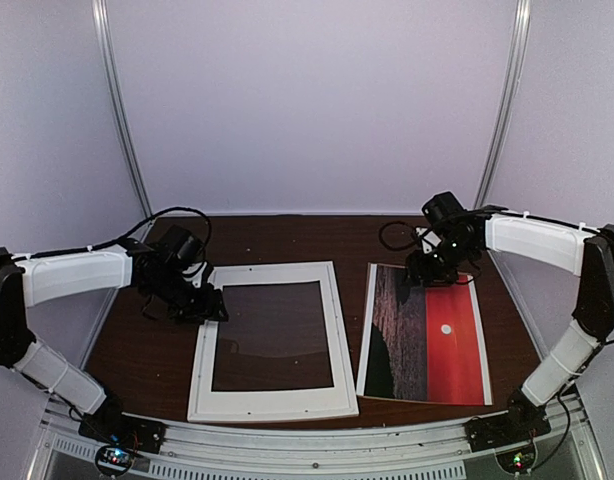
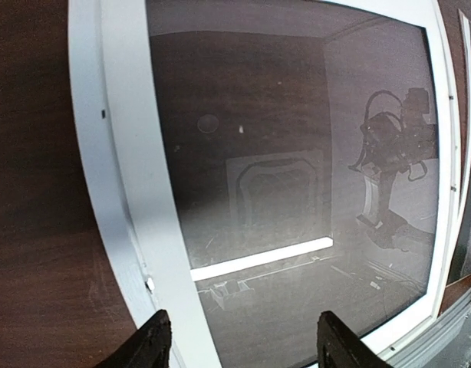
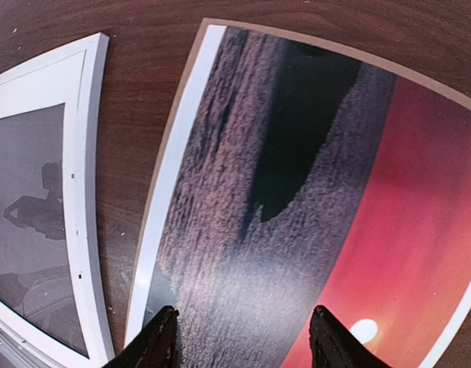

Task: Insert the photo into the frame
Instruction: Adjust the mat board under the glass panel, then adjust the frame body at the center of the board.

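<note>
The frame point(image 1: 201, 372), white and thin-railed, lies flat on the dark wood table at centre left. Its reflective clear pane point(image 2: 297, 176) mirrors the arms. The photo point(image 1: 439, 340), a red sunset with a small white sun, lies face up just to its right, apart from it. My left gripper point(image 1: 215, 305) hovers open over the frame's left rail point(image 2: 132, 199), nothing between its fingers. My right gripper point(image 1: 425, 272) stands open above the photo's far end. In the right wrist view the photo point(image 3: 312, 176) fills the space under the empty right gripper point(image 3: 243, 341), the frame point(image 3: 86, 192) to its left.
A thin tan edge point(image 3: 191, 83) shows along the photo's white border, as if a board lies beneath it. A metal rail point(image 1: 317, 445) runs along the table's near edge between the arm bases. Pale booth walls close in at the back and sides.
</note>
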Robot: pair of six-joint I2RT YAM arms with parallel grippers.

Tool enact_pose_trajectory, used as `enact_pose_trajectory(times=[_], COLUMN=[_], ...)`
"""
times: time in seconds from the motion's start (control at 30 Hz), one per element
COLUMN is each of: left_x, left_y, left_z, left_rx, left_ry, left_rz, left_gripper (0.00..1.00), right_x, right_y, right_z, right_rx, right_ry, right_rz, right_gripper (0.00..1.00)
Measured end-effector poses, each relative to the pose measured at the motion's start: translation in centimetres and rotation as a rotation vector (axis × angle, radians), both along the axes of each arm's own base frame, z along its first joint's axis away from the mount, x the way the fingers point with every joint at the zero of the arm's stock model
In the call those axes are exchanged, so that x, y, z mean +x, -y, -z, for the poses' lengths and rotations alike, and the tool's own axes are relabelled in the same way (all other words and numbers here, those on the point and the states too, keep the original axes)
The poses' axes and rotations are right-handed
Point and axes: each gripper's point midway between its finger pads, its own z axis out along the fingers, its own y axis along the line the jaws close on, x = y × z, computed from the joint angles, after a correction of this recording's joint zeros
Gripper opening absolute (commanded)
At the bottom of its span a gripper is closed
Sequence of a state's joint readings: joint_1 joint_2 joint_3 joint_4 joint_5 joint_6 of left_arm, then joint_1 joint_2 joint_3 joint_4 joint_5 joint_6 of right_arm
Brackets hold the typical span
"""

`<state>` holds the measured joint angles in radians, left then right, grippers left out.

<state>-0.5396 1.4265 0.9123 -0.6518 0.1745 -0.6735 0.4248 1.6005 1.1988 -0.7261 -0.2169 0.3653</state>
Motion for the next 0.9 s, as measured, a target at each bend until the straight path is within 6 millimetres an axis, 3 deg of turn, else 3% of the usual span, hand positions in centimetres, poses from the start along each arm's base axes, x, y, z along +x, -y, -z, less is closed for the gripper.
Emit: enact_pose_trajectory(times=[0.13,0.23,0.4,0.6,0.9], left_x=[0.8,1.2,2.0,3.7,4.5], left_y=[1.5,1.9,1.4,1.1,-0.4], left_z=[0.2,1.4,3.3,4.1,5.4], left_rx=[0.004,0.028,0.103,0.167,0.218], left_ry=[0.009,-0.011,-0.040,-0.028,-0.058], left_rz=[0.047,0.057,0.060,0.059,0.033], left_gripper=[0.66,0.66,0.66,0.66,0.66], right_x=[-0.4,-1.1,-1.8,-1.9,-1.9], right_y=[2.4,3.6,4.0,4.1,4.2], right_z=[0.0,0.6,1.4,1.5,1.6], right_rx=[-0.037,-0.068,-0.085,-0.086,-0.094], right_ry=[0.008,-0.010,-0.036,-0.041,-0.041], right_rz=[0.052,0.076,0.078,0.078,0.081], right_gripper=[0.58,0.58,0.59,0.59,0.59])
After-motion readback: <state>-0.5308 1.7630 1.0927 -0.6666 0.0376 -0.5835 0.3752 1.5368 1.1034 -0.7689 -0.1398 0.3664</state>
